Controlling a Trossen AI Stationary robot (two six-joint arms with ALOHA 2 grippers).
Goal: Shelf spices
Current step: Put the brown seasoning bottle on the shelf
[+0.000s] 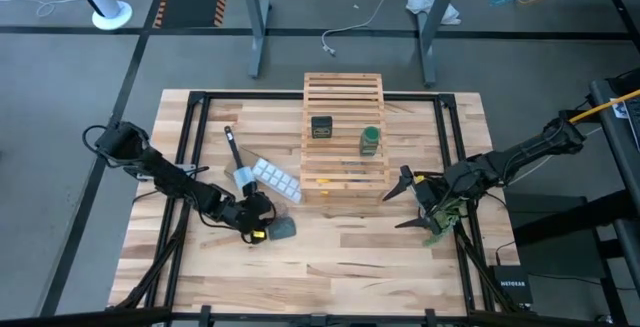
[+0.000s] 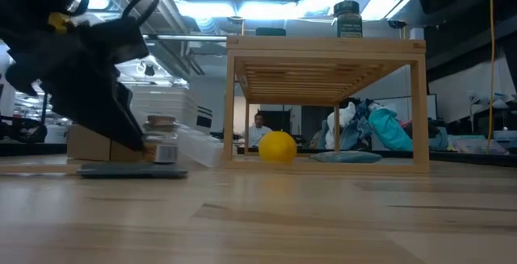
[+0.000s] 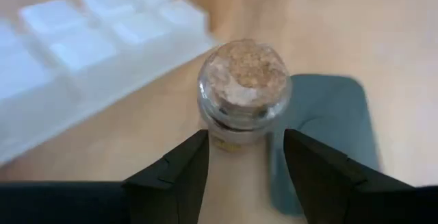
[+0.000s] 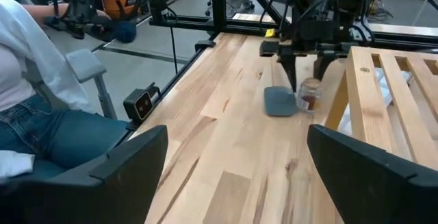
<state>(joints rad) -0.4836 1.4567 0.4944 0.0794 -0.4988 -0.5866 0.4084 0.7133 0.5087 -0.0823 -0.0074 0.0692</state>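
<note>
wood table (image 1: 330,257) first, w/ the slatted shelf (image 1: 343,92) at its far middle. on top of the shelf sit the dark boxy jar (image 1: 321,127) and the green jar (image 1: 370,140), apart from each other. under the shelf in low view there's a yellow round thing (image 2: 278,147). white ice tray (image 1: 274,179) lies left of the shelf, grey pad (image 1: 284,228) just in front of it. left gripper (image 3: 243,157) is down by the pad, fingers set a bit apart on either side of the tiny cork-topped jar (image 3: 244,90); can't tell if they're pressing on it. jar stands upright just beside the pad. right gripper (image 1: 415,207) waits right of the shelf, fingers spread wide, holding nothing.
</note>
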